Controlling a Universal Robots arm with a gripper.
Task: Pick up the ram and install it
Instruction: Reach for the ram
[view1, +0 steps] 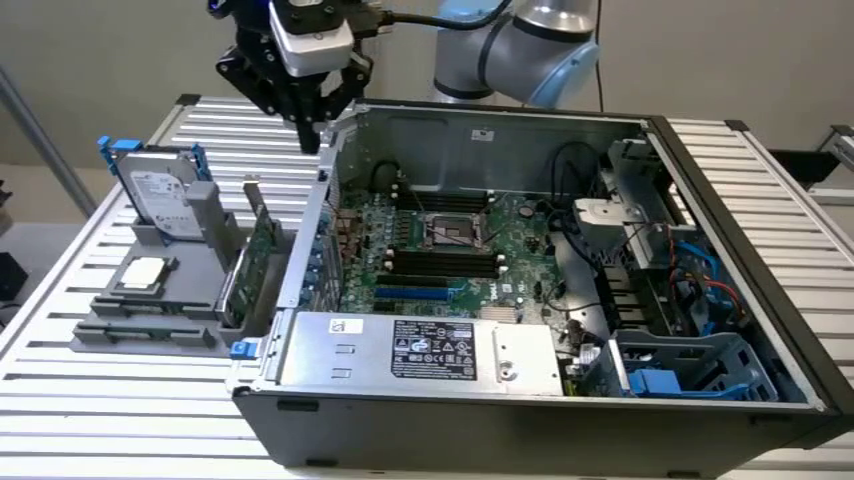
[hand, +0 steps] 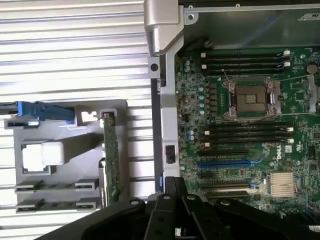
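Note:
Two ram sticks (hand: 55, 186), thin green boards, lie flat in the slots of a grey holder (hand: 75, 145); in the exterior view the ram (view1: 144, 331) is at the holder's front, left of the open computer case. My gripper (view1: 311, 138) hangs high above the case's left wall, near its far corner, fingers pointing down and shut with nothing in them. In the wrist view the gripper (hand: 175, 189) sits over that wall, between the holder and the motherboard. Black memory slots (view1: 434, 263) lie empty beside the processor socket (hand: 250, 98).
The holder (view1: 187, 300) also carries a hard drive (view1: 163, 195) in a blue frame, a square silver processor chip (view1: 144, 272) and an upright green expansion card (view1: 256, 265). The case walls, a power supply (view1: 427, 350) and cables (view1: 667, 280) crowd the motherboard.

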